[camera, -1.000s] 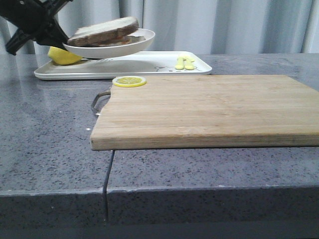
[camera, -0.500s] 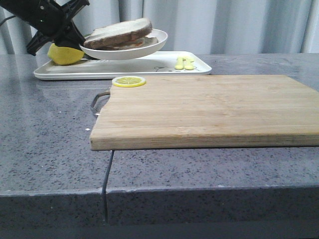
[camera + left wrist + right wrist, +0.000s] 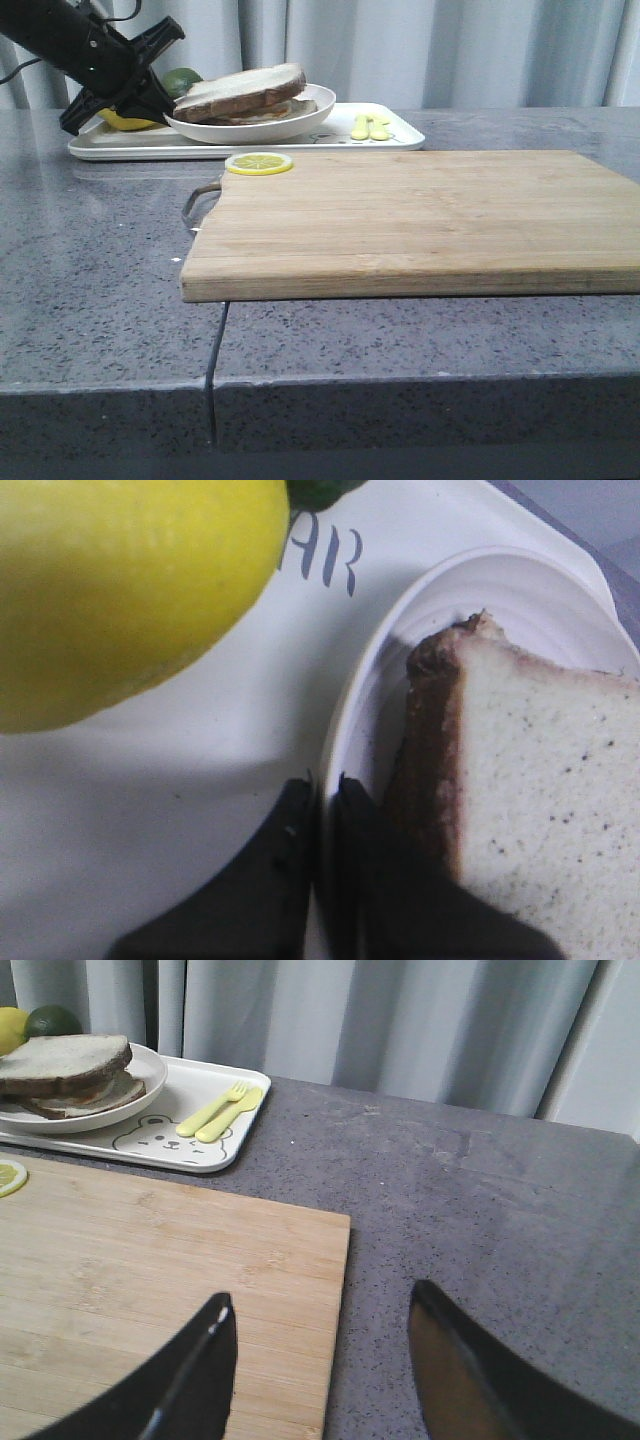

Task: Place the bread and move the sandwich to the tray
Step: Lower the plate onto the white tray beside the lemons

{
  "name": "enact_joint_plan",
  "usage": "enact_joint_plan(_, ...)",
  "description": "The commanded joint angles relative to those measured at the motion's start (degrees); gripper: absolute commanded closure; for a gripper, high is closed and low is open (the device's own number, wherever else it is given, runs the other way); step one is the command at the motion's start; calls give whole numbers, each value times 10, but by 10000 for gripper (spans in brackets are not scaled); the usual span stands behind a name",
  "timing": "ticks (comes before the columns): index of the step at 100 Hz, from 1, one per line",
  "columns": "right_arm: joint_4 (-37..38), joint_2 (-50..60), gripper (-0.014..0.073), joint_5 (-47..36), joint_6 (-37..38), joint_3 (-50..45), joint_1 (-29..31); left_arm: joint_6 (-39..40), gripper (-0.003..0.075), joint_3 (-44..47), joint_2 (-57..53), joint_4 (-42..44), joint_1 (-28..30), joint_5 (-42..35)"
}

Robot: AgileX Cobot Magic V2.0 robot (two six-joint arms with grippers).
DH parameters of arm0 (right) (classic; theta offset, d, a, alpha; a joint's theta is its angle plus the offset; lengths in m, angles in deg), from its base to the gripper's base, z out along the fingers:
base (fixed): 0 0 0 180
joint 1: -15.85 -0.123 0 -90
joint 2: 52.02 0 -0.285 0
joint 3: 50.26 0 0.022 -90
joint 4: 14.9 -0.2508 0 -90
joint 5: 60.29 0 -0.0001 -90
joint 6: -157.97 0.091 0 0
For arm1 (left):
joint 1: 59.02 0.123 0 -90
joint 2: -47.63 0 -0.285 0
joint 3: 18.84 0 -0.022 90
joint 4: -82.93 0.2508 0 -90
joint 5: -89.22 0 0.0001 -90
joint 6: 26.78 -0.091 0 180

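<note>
The sandwich (image 3: 243, 92), two brown-crusted slices, lies on a round white plate (image 3: 255, 122) that rests on the white tray (image 3: 330, 133) at the back left. My left gripper (image 3: 160, 105) is shut on the plate's left rim; in the left wrist view the gripper (image 3: 322, 785) pinches the plate rim (image 3: 345, 730) beside the sandwich (image 3: 530, 770). The right wrist view shows the sandwich (image 3: 65, 1065), plate (image 3: 145, 1085) and tray (image 3: 215, 1110) far off. My right gripper (image 3: 320, 1305) is open and empty over the cutting board's right edge. No separate bread slice shows.
A wooden cutting board (image 3: 420, 215) fills the table's middle, with a lemon slice (image 3: 259, 162) at its back left corner. A whole lemon (image 3: 120, 590) and a green lime (image 3: 182, 78) sit on the tray by my left gripper. Yellow fork and spoon (image 3: 370, 126) lie on the tray's right part.
My left gripper has carried the plate with the sandwich rightwards and down, from above the tray onto the tray.
</note>
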Motion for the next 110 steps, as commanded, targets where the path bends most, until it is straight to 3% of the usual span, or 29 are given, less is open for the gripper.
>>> enact_joint_plan(1, 4, -1, 186, -43, 0, 15, 4, 5, 739, -23, -42, -40, -2, -25)
enact_joint_plan(110, 4, -1, 186, -43, 0, 15, 4, 42, 739, -23, -42, 14, -2, -28)
